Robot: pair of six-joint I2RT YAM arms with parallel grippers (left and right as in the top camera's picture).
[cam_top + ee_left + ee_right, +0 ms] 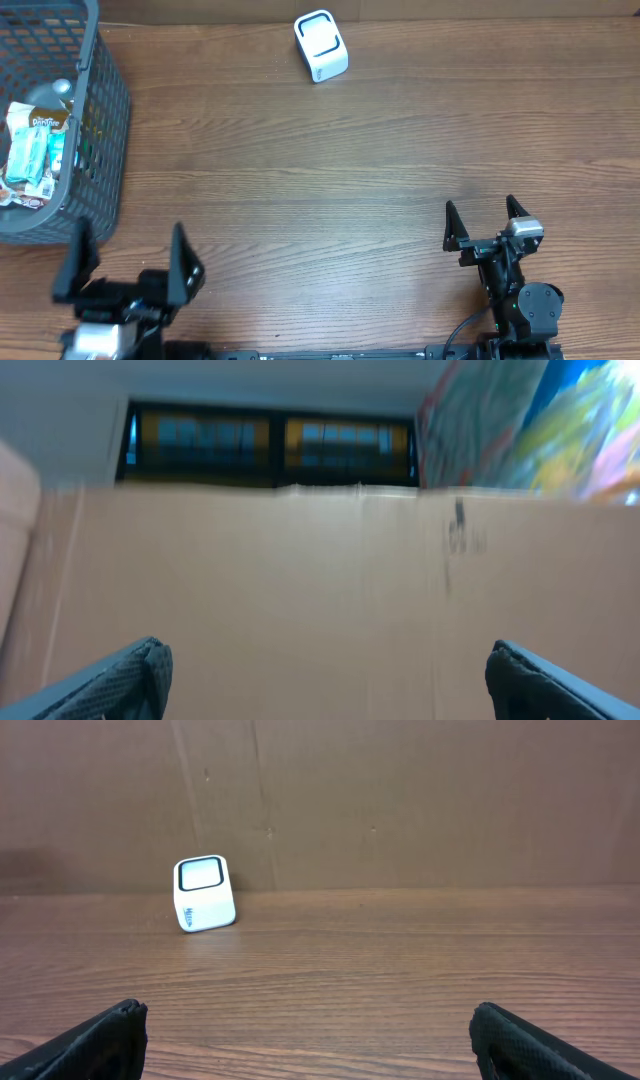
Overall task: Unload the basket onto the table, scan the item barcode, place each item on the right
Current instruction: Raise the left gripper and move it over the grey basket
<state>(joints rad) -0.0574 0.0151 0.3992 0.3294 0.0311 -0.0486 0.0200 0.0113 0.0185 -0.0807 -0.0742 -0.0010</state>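
Fingers of the left gripper stand wide apart with nothing between them, high over the near left edge of the desk. Just beyond them, at the far left, a grey mesh basket holds several packets lying jumbled. The pale one on top has its long axis running roughly away from the robot, and its printing is too small to read.

Near the far edge, about mid-desk, the white scanner stands alone, well apart from both arms. Its dark-rimmed window tilts up and faces the right wrist camera. A small mark beneath the window is illegible.

At the near right, the right gripper likewise has its fingers spread wide and empty, pointing toward the far edge.
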